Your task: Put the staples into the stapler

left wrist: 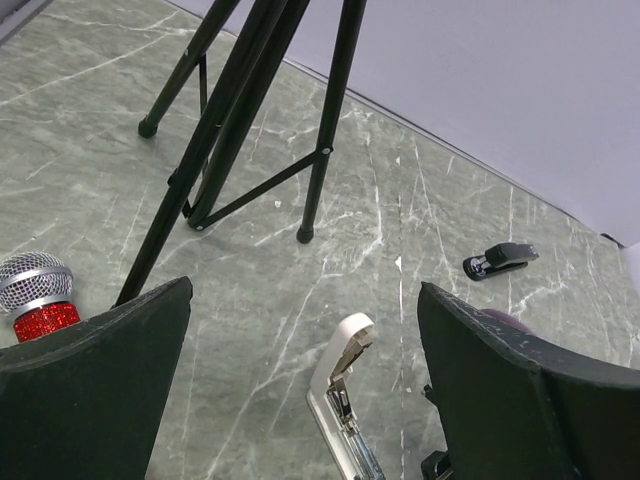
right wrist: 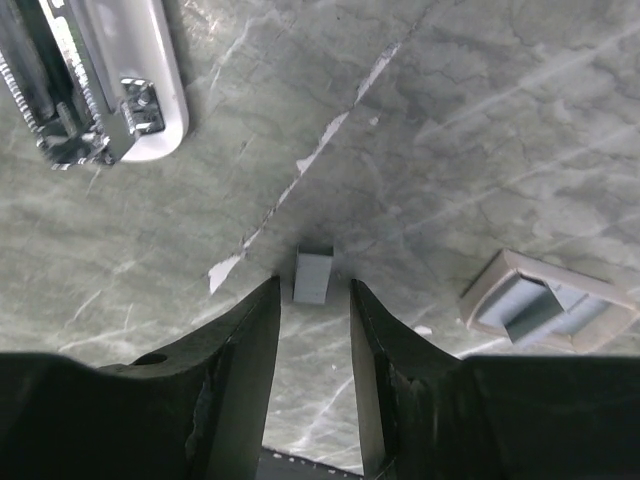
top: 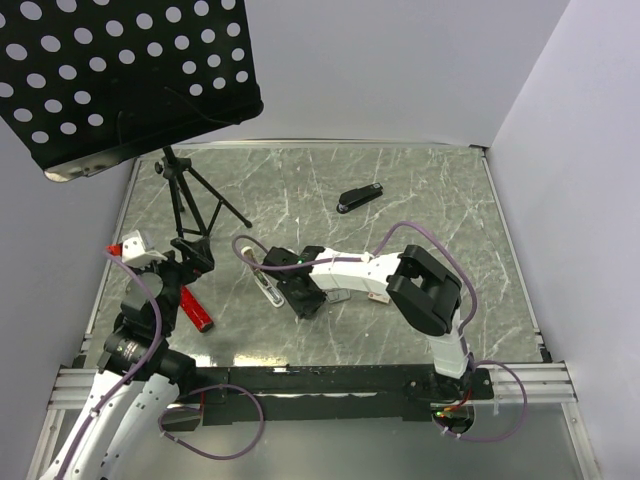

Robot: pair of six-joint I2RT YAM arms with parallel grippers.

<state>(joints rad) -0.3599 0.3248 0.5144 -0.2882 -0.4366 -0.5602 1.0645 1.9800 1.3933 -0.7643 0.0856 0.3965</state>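
Note:
A white stapler (top: pixel 267 290) lies opened flat on the marble table; it also shows in the left wrist view (left wrist: pixel 343 405) and the right wrist view (right wrist: pixel 105 75), with its metal channel exposed. A small grey strip of staples (right wrist: pixel 313 277) lies on the table just between the tips of my right gripper (right wrist: pixel 313 295), whose jaws stand narrowly apart on either side of it with gaps showing. The pale open staple box (right wrist: pixel 548 303) lies to the right. My right gripper (top: pixel 303 293) sits next to the stapler. My left gripper (left wrist: pixel 305 300) is wide open and empty, above the stapler's left.
A black stapler (top: pixel 358 197) lies at the back (left wrist: pixel 498 260). A black tripod (top: pixel 190 215) stands at the left under a perforated black music stand (top: pixel 120 70). A red microphone (top: pixel 196 309) lies near my left arm (left wrist: pixel 35 297).

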